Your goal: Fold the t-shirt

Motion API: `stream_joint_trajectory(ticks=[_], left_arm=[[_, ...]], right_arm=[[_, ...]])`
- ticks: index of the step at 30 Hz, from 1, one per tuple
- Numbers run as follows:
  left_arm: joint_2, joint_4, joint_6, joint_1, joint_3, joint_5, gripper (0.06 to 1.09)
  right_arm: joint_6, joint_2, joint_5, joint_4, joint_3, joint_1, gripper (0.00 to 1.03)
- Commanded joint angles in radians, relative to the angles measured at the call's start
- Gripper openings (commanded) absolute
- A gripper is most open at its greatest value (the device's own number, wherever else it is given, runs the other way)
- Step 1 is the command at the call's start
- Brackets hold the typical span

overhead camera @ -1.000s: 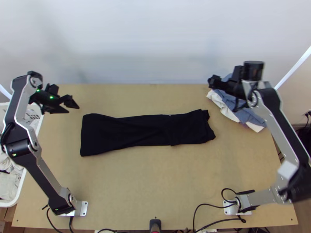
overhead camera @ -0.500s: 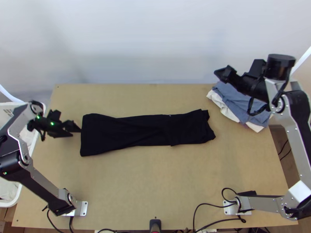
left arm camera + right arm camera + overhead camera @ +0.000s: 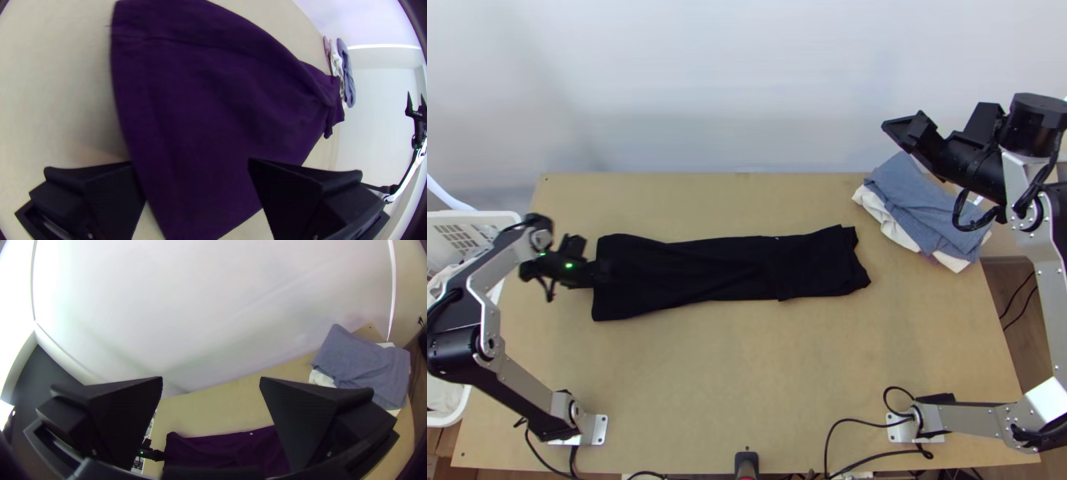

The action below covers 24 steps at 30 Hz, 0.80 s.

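Here's the dark cloth t-shirt (image 3: pixel 699 272), folded into a long, narrow strip and lying crosswise on the middle of the light wooden surface (image 3: pixel 707 384). It's broader at its left end, with a few slanting creases along it and uneven layered edges at the right end; a small pale spot shows on its far edge.

And here's the left end effector (image 3: pixel 597 268), right at that left end! It has come in from farther back over the last second, and its black fingers (image 3: pixel 106 191) are wide apart, the edge of the cloth running between them, no grip on it. Whether they touch the fabric, I can't tell.

Over to the right, the right end effector (image 3: pixel 899 132) is up in the air by the far right corner, wide too and holding nothing; that arm has swung outward to the right.

Near it, well apart from the shirt, sits a stack of clothes: a blue-grey folded cloth (image 3: pixel 915 200) over a white cloth (image 3: pixel 881 216). Away to the left, a white plastic laundry basket (image 3: pixel 507 218) stands beside the surface, pale fabric inside. A white wall (image 3: pixel 707 80) rises behind it all.
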Motion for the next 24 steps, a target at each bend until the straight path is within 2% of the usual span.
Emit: stream_joint_trajectory(ticks=[1, 5, 8, 12, 17, 21, 24], left_arm=[[0.011, 0.044, -0.078, -0.057, -0.045, 0.0, 0.82], [-0.007, 0.101, -0.106, -0.04, -0.042, 0.0, 0.12], [-0.029, 0.112, -0.09, 0.035, -0.029, -0.003, 0.1], [-0.027, 0.072, -0.003, 0.213, 0.037, -0.006, 0.1], [0.019, -0.154, 0.154, 0.414, 0.222, -0.005, 0.1], [-0.006, -0.341, 0.187, 0.438, 0.34, -0.001, 0.1], [-0.096, -0.411, 0.152, 0.368, 0.357, 0.029, 0.1]], right_arm=[[0.018, 0.011, -0.011, -0.006, 0.031, -0.007, 0.99], [0.017, 0.011, -0.013, -0.009, 0.018, -0.006, 0.99], [0.008, 0.008, -0.013, -0.009, 0.006, -0.009, 0.99], [-0.001, 0.006, -0.014, -0.009, -0.009, -0.019, 0.99], [-0.008, 0.005, -0.016, -0.009, -0.031, -0.024, 0.99], [-0.011, 0.002, -0.017, -0.009, -0.054, -0.026, 0.99], [-0.015, 0.0, -0.019, -0.004, -0.069, -0.021, 0.99]])
